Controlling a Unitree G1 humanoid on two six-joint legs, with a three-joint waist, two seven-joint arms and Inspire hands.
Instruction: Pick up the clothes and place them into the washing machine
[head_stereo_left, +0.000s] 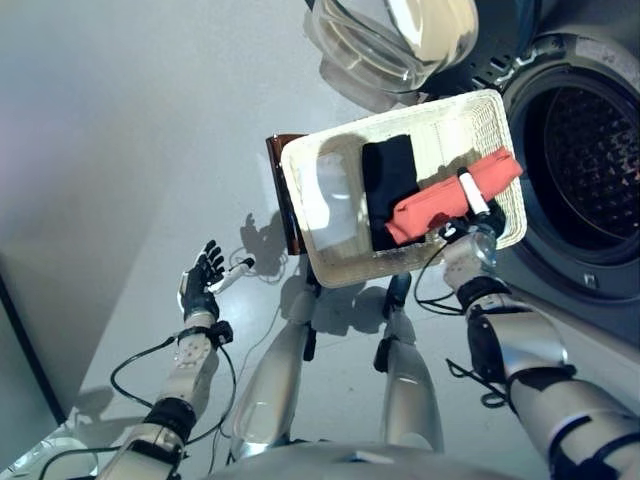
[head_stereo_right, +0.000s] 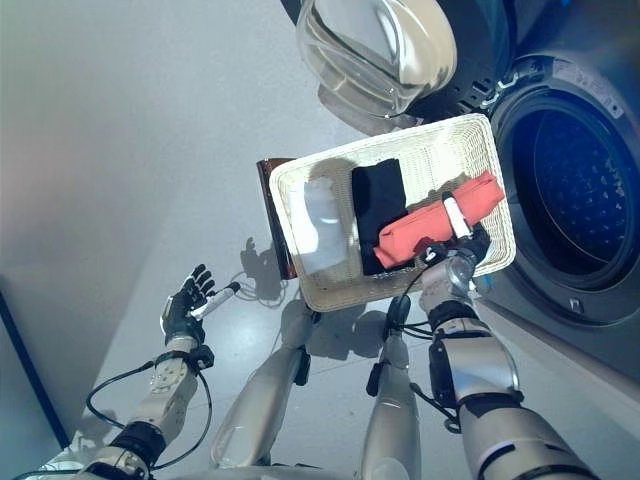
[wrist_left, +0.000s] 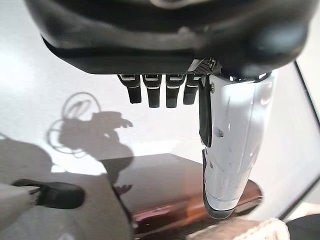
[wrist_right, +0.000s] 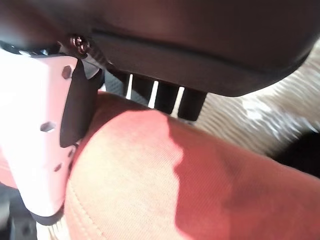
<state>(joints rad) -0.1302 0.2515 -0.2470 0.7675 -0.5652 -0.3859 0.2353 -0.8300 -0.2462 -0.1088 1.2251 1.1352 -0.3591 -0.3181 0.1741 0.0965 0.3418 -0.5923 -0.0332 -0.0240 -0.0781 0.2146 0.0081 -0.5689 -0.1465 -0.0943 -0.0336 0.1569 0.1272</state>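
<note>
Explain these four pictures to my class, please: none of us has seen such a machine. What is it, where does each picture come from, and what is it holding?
This is a two-legged robot with two arms and dark hands. Two pictures come from cameras in its head, looking down; the other two sit on each wrist, very close to the hand. On a dark brown stand sits a white basket holding a black garment and a red garment. Beside it is a washing machine with its door open. The right hand is on the red garment, thumb and fingers curled round it, as its wrist view shows. The left hand hangs open over the floor, holding nothing.
</note>
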